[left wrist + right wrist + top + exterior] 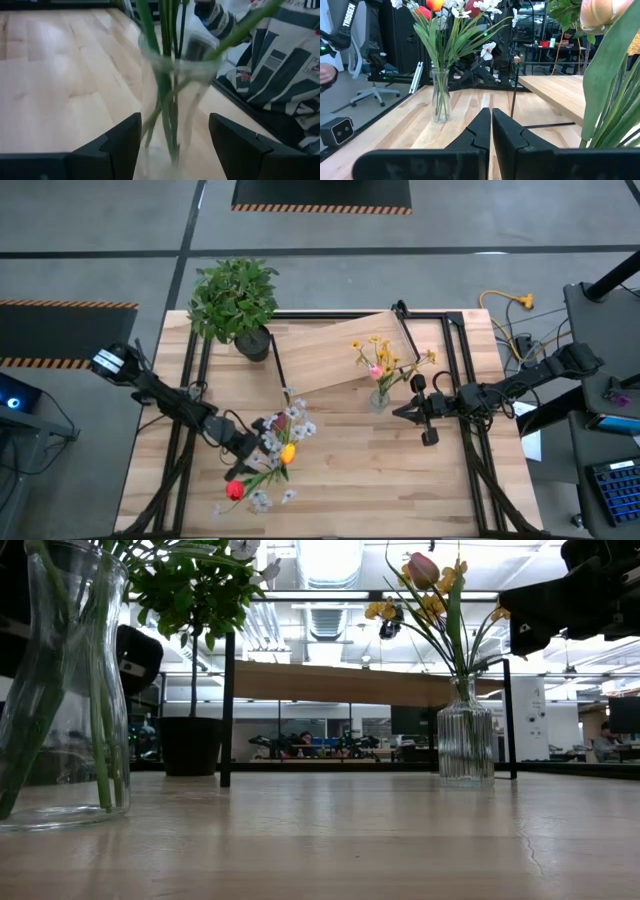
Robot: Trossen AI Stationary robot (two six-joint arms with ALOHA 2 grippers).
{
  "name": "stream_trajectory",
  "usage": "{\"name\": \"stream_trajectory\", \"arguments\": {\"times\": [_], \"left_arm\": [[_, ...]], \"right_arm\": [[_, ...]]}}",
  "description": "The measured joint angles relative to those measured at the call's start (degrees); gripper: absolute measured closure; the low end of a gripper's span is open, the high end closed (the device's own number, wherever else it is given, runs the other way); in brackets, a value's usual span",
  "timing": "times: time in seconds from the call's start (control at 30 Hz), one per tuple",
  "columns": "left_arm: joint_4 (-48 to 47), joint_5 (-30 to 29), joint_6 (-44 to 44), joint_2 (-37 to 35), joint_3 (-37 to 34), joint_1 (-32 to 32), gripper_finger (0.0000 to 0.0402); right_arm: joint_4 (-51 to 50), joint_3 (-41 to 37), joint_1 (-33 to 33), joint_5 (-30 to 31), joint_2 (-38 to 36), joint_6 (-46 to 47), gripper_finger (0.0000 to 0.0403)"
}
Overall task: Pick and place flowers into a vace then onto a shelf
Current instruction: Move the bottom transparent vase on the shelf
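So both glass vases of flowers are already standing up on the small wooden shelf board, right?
Not quite. Both glass vases stand on the plank tabletop, not on the light wooden shelf board. The high view shows the ribbed vase of yellow and pink flowers beside the board's edge, and the smooth vase of white, red and orange flowers between the left gripper's open fingers.

Left gripper [175, 145] low, jaws part open; right gripper [491, 131] jaws together.

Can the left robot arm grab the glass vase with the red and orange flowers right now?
Probably yes. The left gripper is open, and the glass vase sits right between its two fingers with nothing blocking. It looks ready to close.
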Motion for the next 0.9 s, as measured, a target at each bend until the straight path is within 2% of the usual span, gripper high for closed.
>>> {"name": "stream_trajectory", "arguments": {"times": [0.3, 0.9], "left_arm": [[-0.46, -0.02, -3.53, 0.18, 3.78, -0.09, 0.0185], [-2.16, -0.39, -2.09, 0.73, 4.20, -0.07, 0.0185]], "right_arm": [[0.11, -0.02, 0.00, 0.02, -0.02, -0.43, 0.0394], [0.14, -0.02, 0.00, 0.02, -0.02, -1.94, 0.0394]]}}
